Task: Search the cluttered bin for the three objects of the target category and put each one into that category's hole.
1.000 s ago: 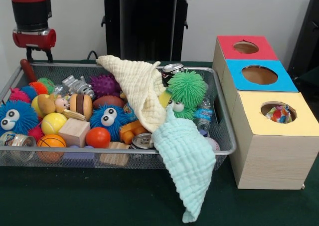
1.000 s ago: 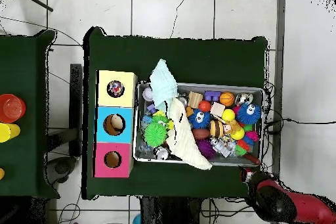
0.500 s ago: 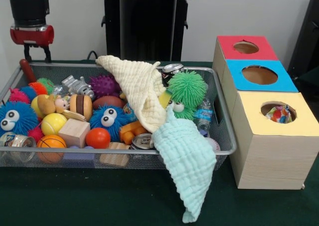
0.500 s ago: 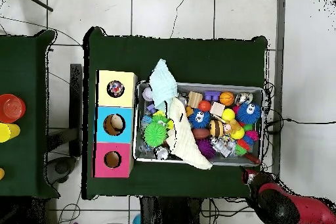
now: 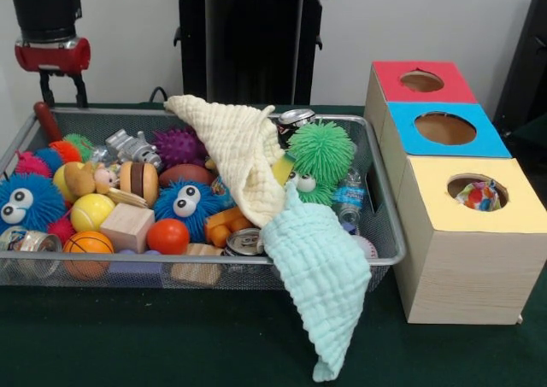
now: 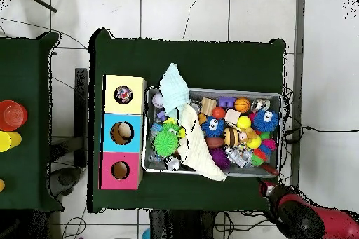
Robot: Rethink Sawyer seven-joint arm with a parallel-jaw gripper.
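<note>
Bin and sorting boxes on the table

A wire bin (image 5: 386, 255) full of toys is set on the table (image 5: 171, 336), with a row of three boxes (image 5: 466, 233) placed just to its right, each with a hole in its top. One cloth (image 5: 239, 156) is laid over the toys in the middle of the bin, and a second cloth (image 5: 320, 276) is draped over the near rim, right of centre, down to the table. A wooden block (image 5: 126, 225) is found near the front left, among balls. The gripper (image 5: 61, 88) is held above the far left corner.
</note>
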